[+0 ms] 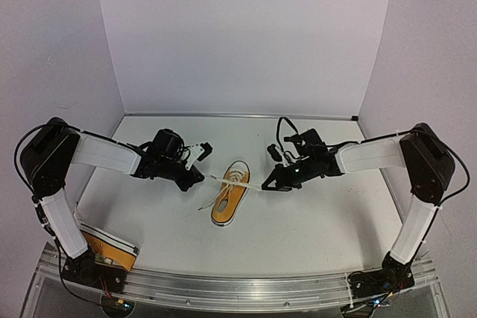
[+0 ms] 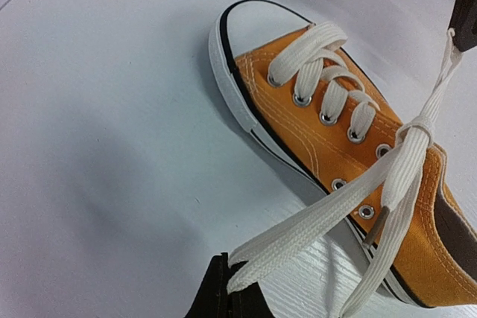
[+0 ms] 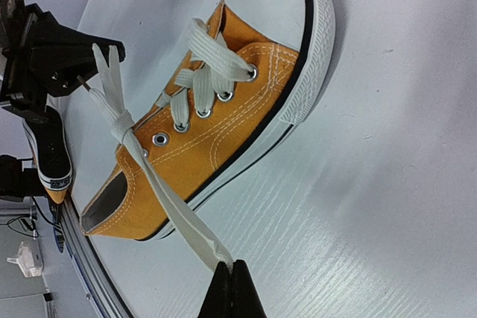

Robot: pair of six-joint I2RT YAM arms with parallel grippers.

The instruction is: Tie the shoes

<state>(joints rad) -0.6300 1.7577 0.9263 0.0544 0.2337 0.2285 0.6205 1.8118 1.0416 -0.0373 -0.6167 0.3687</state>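
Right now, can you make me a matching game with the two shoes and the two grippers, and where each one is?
Things:
1. shoe being tied
2. second shoe
3. left gripper
4. right gripper

Places:
A. pinching a lace, on the right of the shoe
B. middle of the table
C. near corner, by the left arm's base
D. pinching a lace, on the left of the shoe

Pairs: 1-B, 2-C, 3-D, 4-A.

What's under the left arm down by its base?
The second shoe, lying at the near table edge: orange canvas and a white sole edge show. The arm's lower link covers its left part, so that end and its laces cannot be seen.
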